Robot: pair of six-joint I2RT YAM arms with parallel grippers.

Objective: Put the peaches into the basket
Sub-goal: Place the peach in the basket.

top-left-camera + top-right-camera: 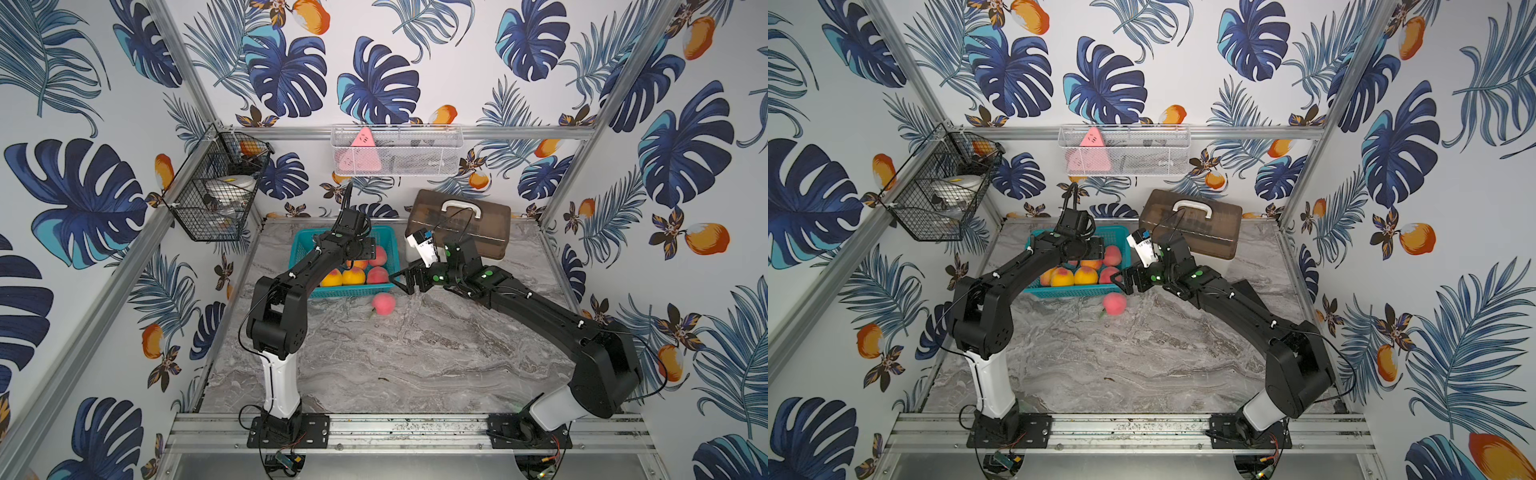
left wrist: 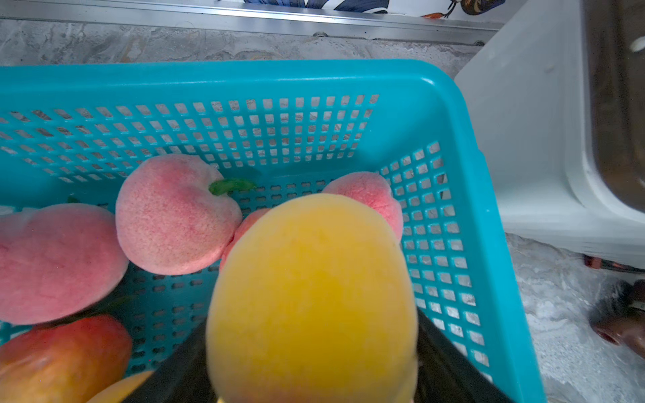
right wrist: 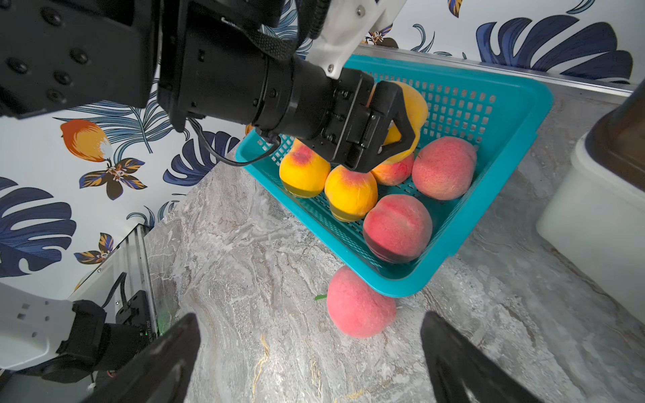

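A yellow peach (image 2: 310,296) is gripped by the left end effector (image 3: 406,115) above the basket (image 2: 244,76) and is best lowered into a gap before release. The right end effector (image 3: 310,356) is spread empty.

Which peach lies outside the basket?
The pink peach on the table beside the basket. The rest lie inside; the left end effector holds a yellow peach above it.

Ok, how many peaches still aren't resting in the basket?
2. A pink peach lies on the table beside the basket's near side; a yellow peach is held in the left gripper above the basket. Others may be hidden.
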